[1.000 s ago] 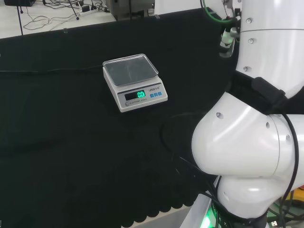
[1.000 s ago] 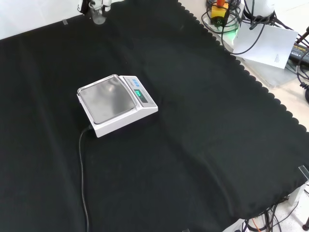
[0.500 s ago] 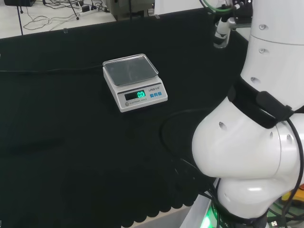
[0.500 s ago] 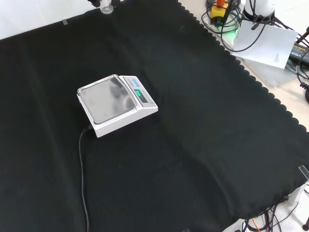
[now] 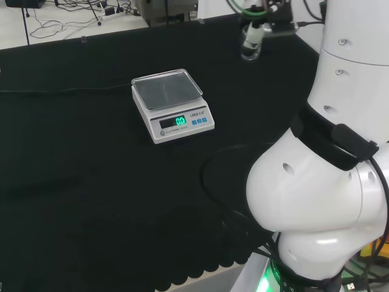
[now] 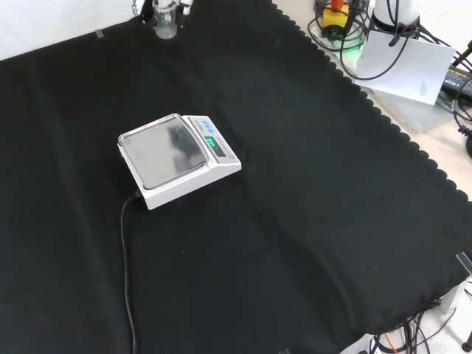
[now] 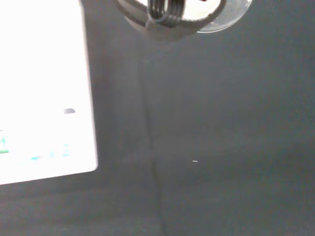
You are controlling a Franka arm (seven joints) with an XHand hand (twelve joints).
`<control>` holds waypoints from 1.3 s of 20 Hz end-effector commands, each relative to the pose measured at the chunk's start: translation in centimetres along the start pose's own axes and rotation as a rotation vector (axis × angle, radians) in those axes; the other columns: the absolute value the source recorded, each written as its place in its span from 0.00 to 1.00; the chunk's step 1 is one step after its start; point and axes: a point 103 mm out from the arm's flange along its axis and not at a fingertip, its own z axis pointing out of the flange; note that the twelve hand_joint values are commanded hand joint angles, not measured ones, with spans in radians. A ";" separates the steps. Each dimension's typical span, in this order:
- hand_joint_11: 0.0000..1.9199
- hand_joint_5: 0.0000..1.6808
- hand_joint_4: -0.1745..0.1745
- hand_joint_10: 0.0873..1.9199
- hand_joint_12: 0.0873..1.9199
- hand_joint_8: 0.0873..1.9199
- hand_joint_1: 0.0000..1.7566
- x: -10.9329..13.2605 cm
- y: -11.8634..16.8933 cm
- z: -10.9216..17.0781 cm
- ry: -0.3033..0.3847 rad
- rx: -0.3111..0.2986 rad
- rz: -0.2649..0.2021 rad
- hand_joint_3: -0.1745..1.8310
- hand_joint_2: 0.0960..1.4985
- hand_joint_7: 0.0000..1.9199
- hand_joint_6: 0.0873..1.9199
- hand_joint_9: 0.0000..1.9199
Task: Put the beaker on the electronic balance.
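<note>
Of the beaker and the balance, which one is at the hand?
The clear beaker, held under the hand; the white balance stands apart on the cloth.

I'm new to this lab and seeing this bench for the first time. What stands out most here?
The white electronic balance with its bare steel pan and glowing green display sits alone in the middle of the black cloth. At the head view's top, the black and white hand holds a small clear glass beaker above the cloth, apart from the balance. The arm's big white links stand at that view's right.
</note>
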 end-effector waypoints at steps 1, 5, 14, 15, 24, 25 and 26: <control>0.32 0.34 0.00 0.60 0.83 0.49 0.87 5.1 2.8 1.2 -0.021 0.013 -0.076 0.09 0.80 0.40 0.76 0.40; 0.32 0.34 0.00 0.59 0.83 0.49 0.87 7.0 4.3 1.6 -0.022 0.025 -0.106 0.09 0.80 0.40 0.76 0.40; 0.32 0.34 0.00 0.59 0.83 0.49 0.87 10.6 8.0 2.4 -0.035 0.059 -0.167 0.09 0.79 0.41 0.76 0.40; 0.32 0.34 0.00 0.59 0.83 0.49 0.87 11.1 8.3 2.4 -0.039 0.059 -0.176 0.09 0.79 0.41 0.76 0.40; 0.31 0.34 0.00 0.58 0.83 0.49 0.87 15.3 9.9 3.3 -0.061 0.081 -0.228 0.09 0.79 0.41 0.76 0.41; 0.31 0.34 0.00 0.58 0.84 0.49 0.87 15.8 9.9 3.5 -0.061 0.083 -0.235 0.09 0.79 0.41 0.76 0.41; 0.34 0.38 0.00 0.55 0.82 0.49 0.87 16.1 9.8 3.6 -0.060 0.084 -0.242 0.08 0.78 0.41 0.72 0.44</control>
